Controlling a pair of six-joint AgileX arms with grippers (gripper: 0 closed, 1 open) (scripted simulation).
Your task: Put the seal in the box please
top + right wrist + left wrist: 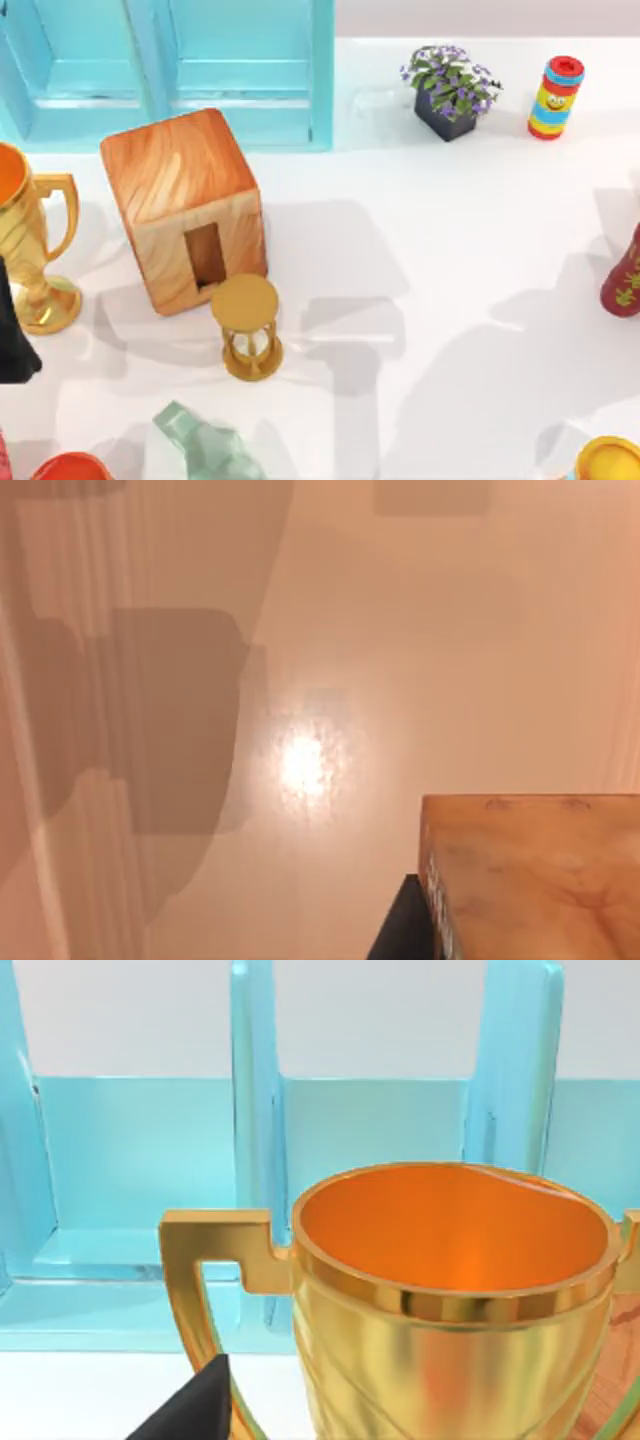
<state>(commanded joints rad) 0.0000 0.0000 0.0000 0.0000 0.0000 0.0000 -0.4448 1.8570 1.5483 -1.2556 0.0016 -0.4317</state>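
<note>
Top view: box (pixel 185 205) at worktop (pixel 450 290) left, slot facing hourglass (pixel 248 325) just beside it. Left wrist view: golden trophy (pixel 450 1300) close ahead; left pincer state impossible to tell. Right wrist view: seal (pixel 535 875) apparently clamped in right pincer above worktop. Risk: clipping hourglass nearing slot.

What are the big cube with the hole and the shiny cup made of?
The box looks like wood with a smooth varnished finish: wavy orange-brown grain runs over its faces. The trophy cup looks like polished gold-coloured metal: it is mirror-shiny with bright reflections. As this is a rendered scene, both are only how they look.
</note>
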